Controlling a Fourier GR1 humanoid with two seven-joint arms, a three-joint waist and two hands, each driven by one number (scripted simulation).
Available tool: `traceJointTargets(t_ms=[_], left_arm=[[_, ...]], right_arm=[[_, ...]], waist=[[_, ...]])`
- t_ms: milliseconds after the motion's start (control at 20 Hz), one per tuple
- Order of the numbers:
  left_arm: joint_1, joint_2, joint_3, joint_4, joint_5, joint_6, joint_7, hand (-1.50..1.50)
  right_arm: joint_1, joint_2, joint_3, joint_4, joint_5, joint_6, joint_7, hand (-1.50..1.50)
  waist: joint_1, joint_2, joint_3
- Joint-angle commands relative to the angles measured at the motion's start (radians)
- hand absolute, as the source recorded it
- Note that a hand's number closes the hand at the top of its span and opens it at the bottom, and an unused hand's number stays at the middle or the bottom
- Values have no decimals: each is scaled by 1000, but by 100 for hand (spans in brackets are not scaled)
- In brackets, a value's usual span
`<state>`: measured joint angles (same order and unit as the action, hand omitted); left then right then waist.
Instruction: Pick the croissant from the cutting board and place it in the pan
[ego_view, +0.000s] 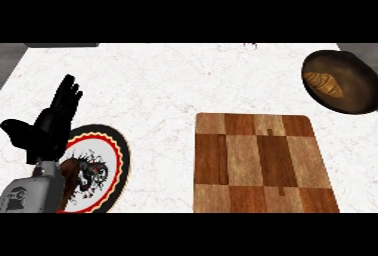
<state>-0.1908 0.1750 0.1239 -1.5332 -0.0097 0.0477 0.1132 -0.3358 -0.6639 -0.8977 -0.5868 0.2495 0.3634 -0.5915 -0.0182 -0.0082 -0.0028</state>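
The golden-brown croissant (325, 84) lies inside the dark round pan (356, 92) at the far right of the counter, toward the pan's left side. The wooden cutting board (258, 162), made of light and dark squares, sits right of centre near the front edge with nothing on it. My left hand (50, 122) rests open at the left with its fingers pointing up, far from both board and pan. The right hand does not show in the head view.
A round plate (100, 170) with a black rim, red ring and dark drawing lies at the lower left, partly under my left forearm. The white marble counter (170, 85) stretches between plate, board and pan. A small dark mark (251, 45) sits at the back edge.
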Motion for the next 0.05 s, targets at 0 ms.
traceJointTargets(t_ms=[0], left_arm=[[-56, 21, 27, 49, 10, -7, 5, 0]], right_arm=[[70, 82, 19, -233, -37, -20, 127, -150]], waist=[[-11, 0, -2]])
